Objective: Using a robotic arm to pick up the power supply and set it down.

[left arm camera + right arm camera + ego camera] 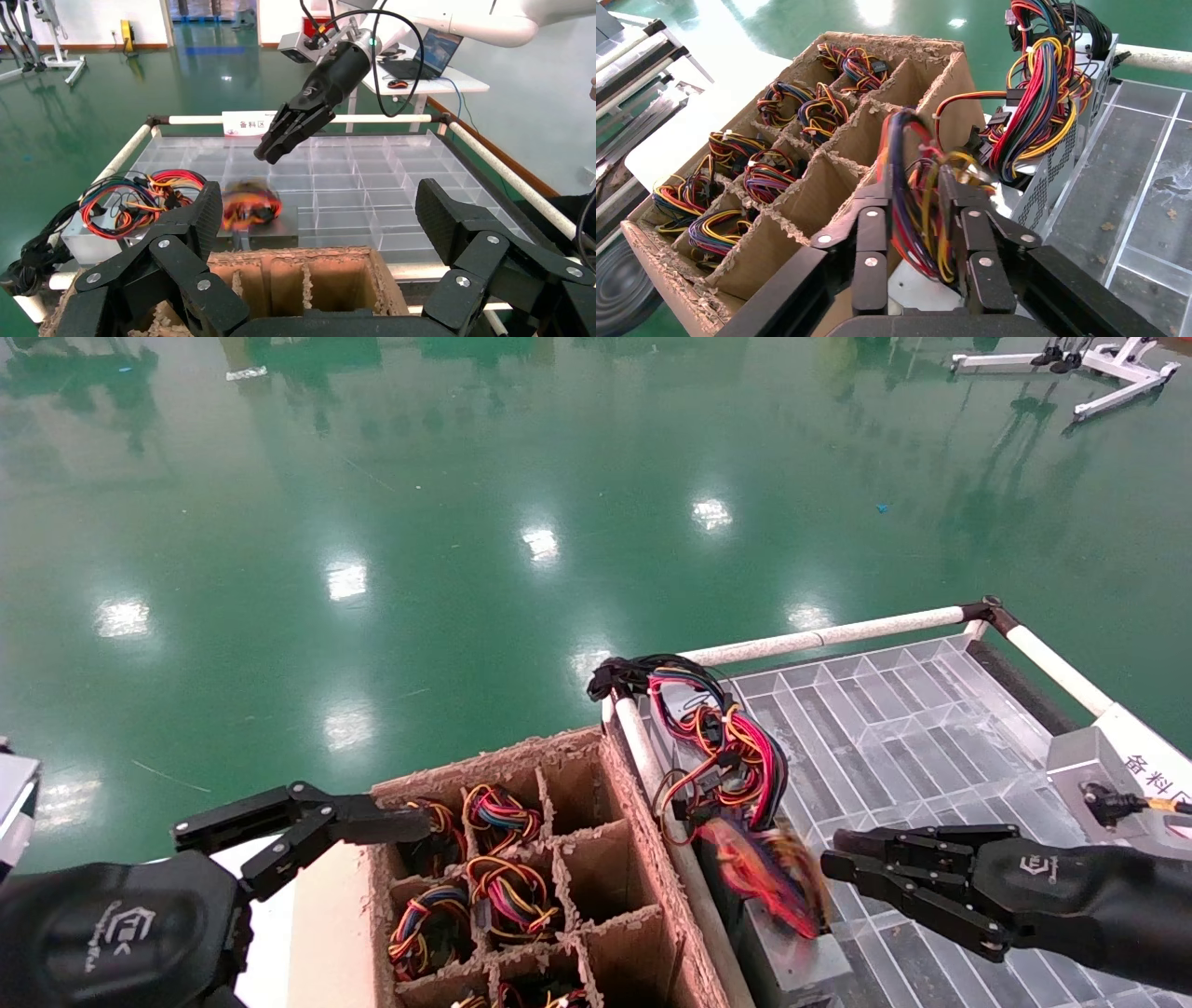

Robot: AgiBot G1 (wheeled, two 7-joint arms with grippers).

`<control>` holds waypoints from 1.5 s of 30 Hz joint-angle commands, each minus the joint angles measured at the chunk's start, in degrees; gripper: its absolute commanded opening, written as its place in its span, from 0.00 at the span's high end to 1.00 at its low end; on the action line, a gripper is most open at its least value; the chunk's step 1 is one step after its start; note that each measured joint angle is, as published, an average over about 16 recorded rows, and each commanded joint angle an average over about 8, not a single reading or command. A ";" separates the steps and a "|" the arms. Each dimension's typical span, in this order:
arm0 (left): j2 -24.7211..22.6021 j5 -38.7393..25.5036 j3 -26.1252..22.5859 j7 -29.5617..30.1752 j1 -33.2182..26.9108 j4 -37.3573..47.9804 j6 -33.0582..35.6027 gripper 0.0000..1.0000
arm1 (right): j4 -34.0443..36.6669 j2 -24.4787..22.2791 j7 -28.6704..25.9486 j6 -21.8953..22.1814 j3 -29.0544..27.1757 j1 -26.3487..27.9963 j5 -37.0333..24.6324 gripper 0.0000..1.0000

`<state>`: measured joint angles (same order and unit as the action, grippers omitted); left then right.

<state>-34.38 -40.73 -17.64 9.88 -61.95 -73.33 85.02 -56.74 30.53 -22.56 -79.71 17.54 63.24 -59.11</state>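
a table (931, 728) with a clear plastic top moulded into a grid of shallow rectangular cells stands on a glossy green floor (466, 523), framed by white tubular rails with black corner joints (838, 633). at its rail-side edge nearest the brown cardboard divider box (596, 859) lie two metal boxes: a grey box with a loose red, black and orange wire tangle (717, 738) in the far corner, and just nearer than it a small silver-grey metal box with a tied coil of coloured wires (773, 933), its coil blurred. the cardboard box sits just outside that rail, its cells holding coiled wire bundles. a white sign with black characters (247, 123) hangs on the rail opposite the cardboard box.
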 commanded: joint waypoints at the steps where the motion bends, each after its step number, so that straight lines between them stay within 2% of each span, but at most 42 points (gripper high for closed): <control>1: 0.00 0.00 0.00 0.00 0.00 0.00 0.00 0.00 | -0.09 -0.03 -0.04 0.05 -0.02 -0.04 0.00 0.00; 10: 0.00 0.01 -0.01 -0.01 -0.01 0.02 0.01 0.00 | -1.15 0.19 0.58 -0.24 -0.11 -0.19 0.99 0.00; 45: 0.02 0.06 -0.10 -0.06 -0.04 0.05 -0.01 0.00 | -10.80 2.83 7.49 -3.77 -0.98 -1.10 10.99 0.00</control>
<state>-34.36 -40.67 -17.74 9.83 -62.00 -73.28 85.02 -67.54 33.37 -15.07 -83.48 16.56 62.14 -48.12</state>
